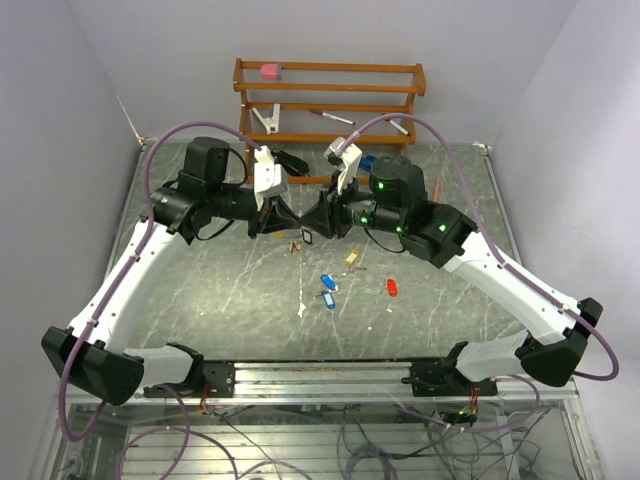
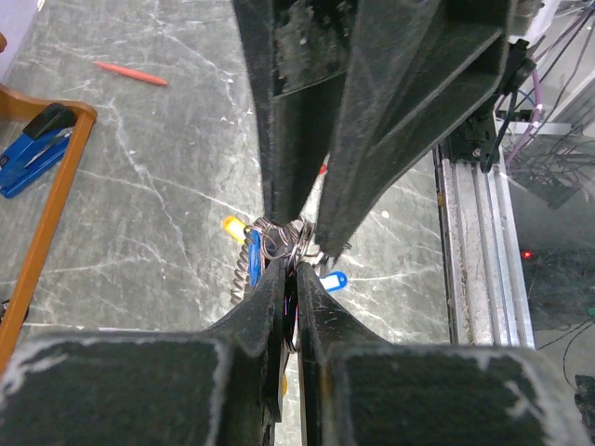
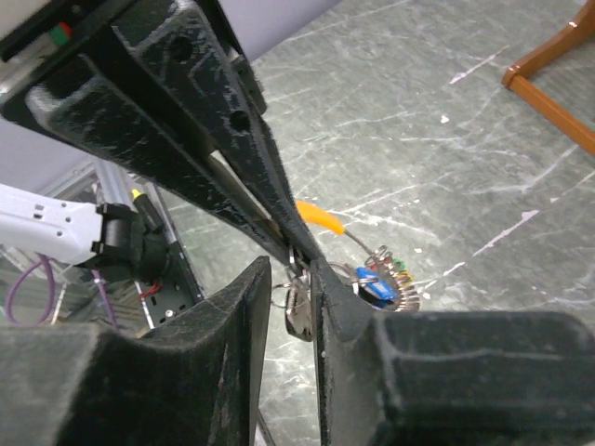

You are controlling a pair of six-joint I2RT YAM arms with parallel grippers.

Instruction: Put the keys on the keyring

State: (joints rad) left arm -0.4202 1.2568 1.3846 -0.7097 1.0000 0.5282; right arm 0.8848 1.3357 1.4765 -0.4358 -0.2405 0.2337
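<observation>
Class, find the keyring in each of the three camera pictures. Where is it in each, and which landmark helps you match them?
Top view: keyring, dead centre, tiny and hard to make out.
Left wrist: centre, thin wire loops.
Right wrist: just below centre, a silver ring.
Landmark: the blue piece beside it in both wrist views; the grey marbled table in all three.

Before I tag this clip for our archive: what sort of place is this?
Probably a robotics lab cell: plain walls box in a marble-look table, with an aluminium rail and loose cables at its near edge.
</observation>
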